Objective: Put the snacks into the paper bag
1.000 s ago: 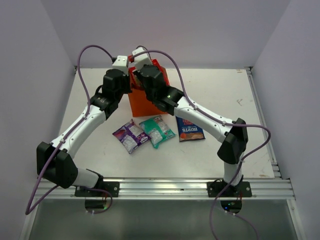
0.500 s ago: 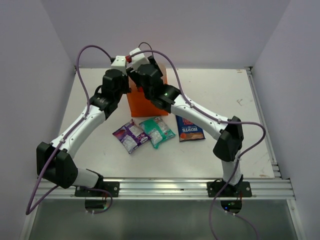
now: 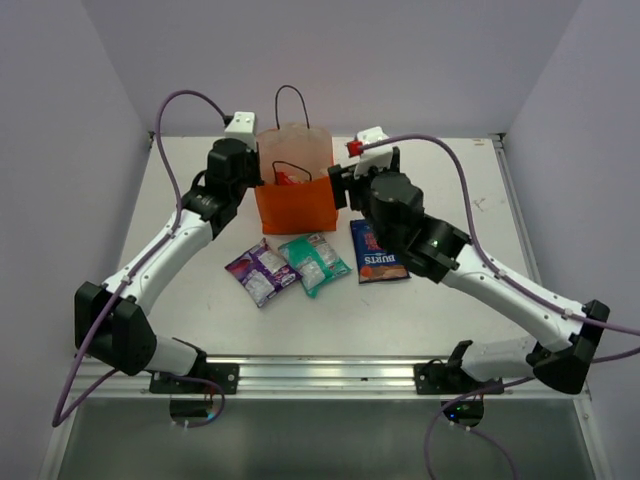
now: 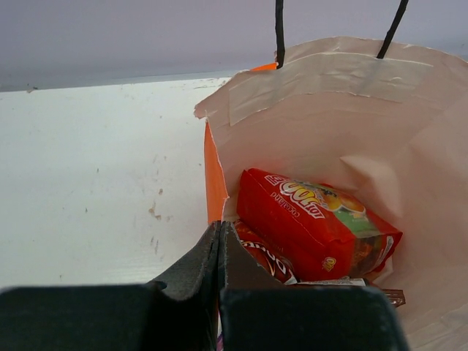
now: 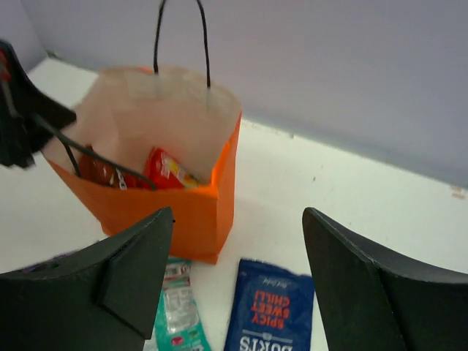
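The orange paper bag (image 3: 295, 200) stands upright at the table's back centre, its mouth open. My left gripper (image 4: 218, 228) is shut on the bag's left rim (image 4: 212, 183). Inside lie a red candy bag (image 4: 314, 223) and the red-orange Doritos bag (image 4: 267, 259) under it. My right gripper (image 5: 238, 212) hangs open and empty, just right of the paper bag (image 5: 146, 208). A dark blue bag (image 3: 379, 256), a small teal pack (image 3: 314, 262) and a small purple pack (image 3: 260, 272) lie flat on the table in front of the bag.
The bag's thin dark loop handles (image 3: 291, 95) stand up above its mouth. White walls close in the table at the back and both sides. A metal rail (image 3: 330, 370) runs along the near edge.
My right gripper has pulled back from over the bag's mouth to its right side and has opened. The left gripper has kept its hold on the rim.
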You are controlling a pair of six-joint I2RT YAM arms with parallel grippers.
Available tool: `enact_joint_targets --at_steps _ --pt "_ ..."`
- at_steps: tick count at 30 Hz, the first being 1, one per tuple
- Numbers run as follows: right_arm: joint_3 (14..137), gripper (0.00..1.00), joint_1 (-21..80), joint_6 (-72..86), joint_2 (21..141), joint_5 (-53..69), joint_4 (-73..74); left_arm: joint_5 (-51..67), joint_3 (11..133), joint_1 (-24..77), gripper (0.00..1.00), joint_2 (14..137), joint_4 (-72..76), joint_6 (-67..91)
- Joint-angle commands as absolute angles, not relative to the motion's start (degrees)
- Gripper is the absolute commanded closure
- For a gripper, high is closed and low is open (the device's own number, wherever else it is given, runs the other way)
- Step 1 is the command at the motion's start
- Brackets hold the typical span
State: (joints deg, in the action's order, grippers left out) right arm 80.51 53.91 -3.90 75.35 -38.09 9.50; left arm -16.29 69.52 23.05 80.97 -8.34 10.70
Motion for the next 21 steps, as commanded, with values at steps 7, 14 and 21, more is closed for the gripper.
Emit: enact_joint_targets --at_steps 7,14,21 --pt "60.2 0.23 50.5 15.0 83.3 -37.1 12.3 -15.1 69.3 23.3 1.0 82.3 -6.9 10.4" --pt "58.5 0.24 46.5 21.4 93.9 -36.4 13.1 -15.6 68.9 23.3 1.0 81.9 -6.9 10.0" --pt "59.2 0.25 42.8 24.6 101.2 -30.9 12.6 -15.9 68.4 23.3 1.0 81.7 -6.7 9.7"
